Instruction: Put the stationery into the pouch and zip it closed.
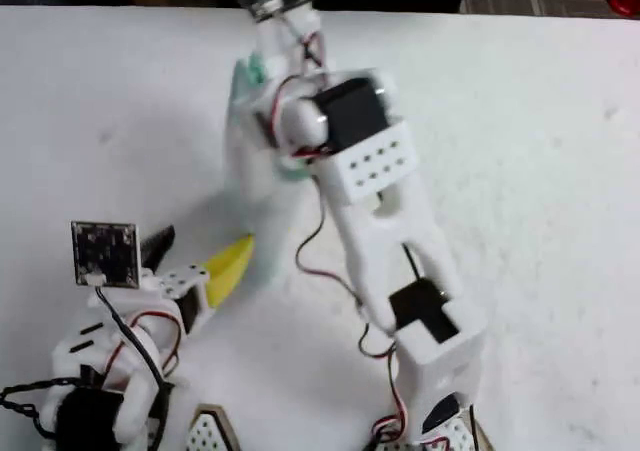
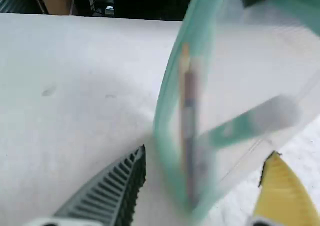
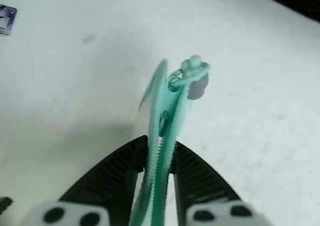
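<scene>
The right end effector [image 3: 159, 146] is clenched on the zipper edge of the pouch [image 3: 160, 100], its black fingers pressing from both sides. It holds the pouch upright on edge over the white desk [image 1: 520, 121], near the far side. The zipper pull [image 3: 192, 73] sits at the pouch's end, beyond the fingers. The left end effector [image 2: 207, 153] is released, its grey and yellow fingers spread, just beside the pouch's lower corner. A pen [image 2: 189, 110] shows through the clear wall.
</scene>
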